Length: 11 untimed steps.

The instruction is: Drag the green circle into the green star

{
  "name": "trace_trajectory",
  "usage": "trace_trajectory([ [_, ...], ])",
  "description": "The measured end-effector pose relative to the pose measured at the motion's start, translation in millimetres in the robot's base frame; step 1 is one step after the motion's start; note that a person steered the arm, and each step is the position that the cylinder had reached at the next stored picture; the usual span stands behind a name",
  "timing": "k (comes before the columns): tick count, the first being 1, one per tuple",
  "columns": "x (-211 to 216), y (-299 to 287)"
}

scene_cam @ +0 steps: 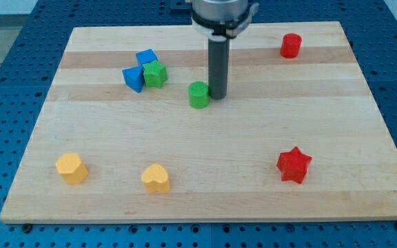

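The green circle (pixel 198 95) is a short green cylinder near the middle of the board's upper half. The green star (pixel 155 74) lies up and to the view's left of it, pressed against two blue blocks, one (pixel 146 58) above it and one (pixel 134 78) to its left. My tip (pixel 218 95) is on the board just to the view's right of the green circle, touching or nearly touching its side. The dark rod rises straight up from there to the arm at the view's top.
A red cylinder (pixel 291 45) sits at the view's upper right. A red star (pixel 293 164) lies at the lower right. Two yellow blocks lie at the lower left, one (pixel 72 168) farther left, one heart-shaped (pixel 156 178). The wooden board (pixel 364 124) rests on a blue perforated table.
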<state>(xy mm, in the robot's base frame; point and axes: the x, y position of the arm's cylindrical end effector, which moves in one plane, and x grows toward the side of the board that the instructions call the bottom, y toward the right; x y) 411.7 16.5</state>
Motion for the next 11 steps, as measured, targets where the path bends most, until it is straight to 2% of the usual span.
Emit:
trace_trajectory([
  [1,1.6,-41.1],
  [2,-20.9,-85.7],
  [3,-7.1,-96.7],
  [4,38.1,-99.9],
  [5,49.6,-154.4],
  [8,-15.6,-131.3],
  [9,-13.3,-131.3],
  [10,3.0,-107.8],
  [11,3.5,-19.3],
])
